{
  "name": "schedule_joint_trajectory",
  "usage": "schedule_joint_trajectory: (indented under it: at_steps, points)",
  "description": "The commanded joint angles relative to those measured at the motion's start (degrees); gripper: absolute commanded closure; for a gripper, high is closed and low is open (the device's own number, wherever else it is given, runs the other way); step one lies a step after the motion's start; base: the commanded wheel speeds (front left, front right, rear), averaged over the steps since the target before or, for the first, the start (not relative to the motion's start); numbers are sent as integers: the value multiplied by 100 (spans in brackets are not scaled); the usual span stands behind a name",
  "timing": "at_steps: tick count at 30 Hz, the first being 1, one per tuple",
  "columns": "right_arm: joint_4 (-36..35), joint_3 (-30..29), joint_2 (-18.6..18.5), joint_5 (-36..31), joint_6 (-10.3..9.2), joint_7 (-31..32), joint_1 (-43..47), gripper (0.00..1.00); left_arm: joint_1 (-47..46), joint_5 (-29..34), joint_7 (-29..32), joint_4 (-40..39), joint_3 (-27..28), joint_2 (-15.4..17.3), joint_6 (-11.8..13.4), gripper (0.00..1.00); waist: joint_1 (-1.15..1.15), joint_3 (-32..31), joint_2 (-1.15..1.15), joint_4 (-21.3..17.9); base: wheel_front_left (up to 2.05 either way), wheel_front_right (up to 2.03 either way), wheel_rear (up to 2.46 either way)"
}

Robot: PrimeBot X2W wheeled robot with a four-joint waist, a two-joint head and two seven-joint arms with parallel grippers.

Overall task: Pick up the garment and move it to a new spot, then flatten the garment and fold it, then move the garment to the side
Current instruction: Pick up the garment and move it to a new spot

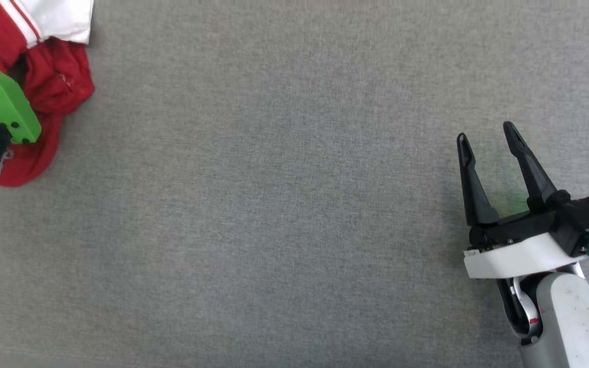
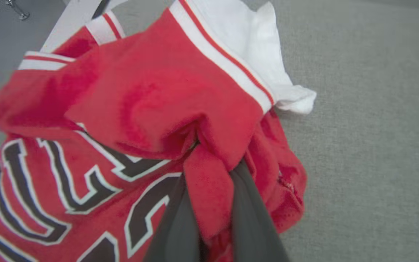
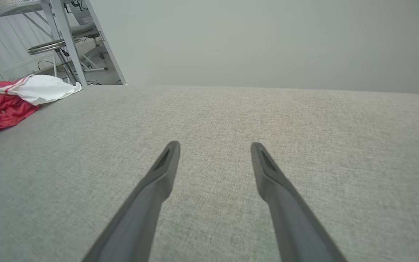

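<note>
Left gripper (image 2: pixel 213 174) is clamped on a bunched fold of the garment (image 2: pixel 151 105), with red cloth pinched between both fingers. The garment lies crumpled at the far-left top corner of the counter (image 1: pixel 274 204) in head view, white sleeve on top, black lettering towards the left wrist camera. Right gripper (image 1: pixel 486 132) is spread wide and holds nothing, low right over the counter, well apart from the garment.

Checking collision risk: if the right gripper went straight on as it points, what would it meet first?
Probably only the grey surface; the right gripper is open, and the garment lies well left.
</note>
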Motion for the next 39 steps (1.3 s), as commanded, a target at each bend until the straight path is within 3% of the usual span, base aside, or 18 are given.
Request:
schedule_joint_trajectory:
  at_steps: [1,10,17,23,31,39]
  points:
    - [22,-38,24,3,-6,-32,78,0,82,85,-288,19,43,-38,60,100,0,-485,0,64,0,0,0]
    - [76,-302,181,82,-6,-34,444,0,282,594,-1692,-344,-93,-148,252,100,0,-1452,0,104,0,0,0]
    - [58,-399,301,124,-6,-34,685,0,483,932,-1913,-918,-508,-403,270,100,0,-1999,0,-115,0,0,0]
    - [35,-568,364,140,-6,-34,880,0,580,939,-1689,-1439,-743,-711,348,100,0,-2279,0,-482,0,0,0]
    - [-28,-681,416,145,-6,-34,1030,0,839,758,-1393,-1818,-1134,-1561,471,100,0,-2378,0,-1034,0,0,0]
    - [-23,-646,458,148,-6,-35,1047,0,1210,830,-1496,-1477,-1818,-2855,672,100,0,-2199,0,-1519,0,0,0]
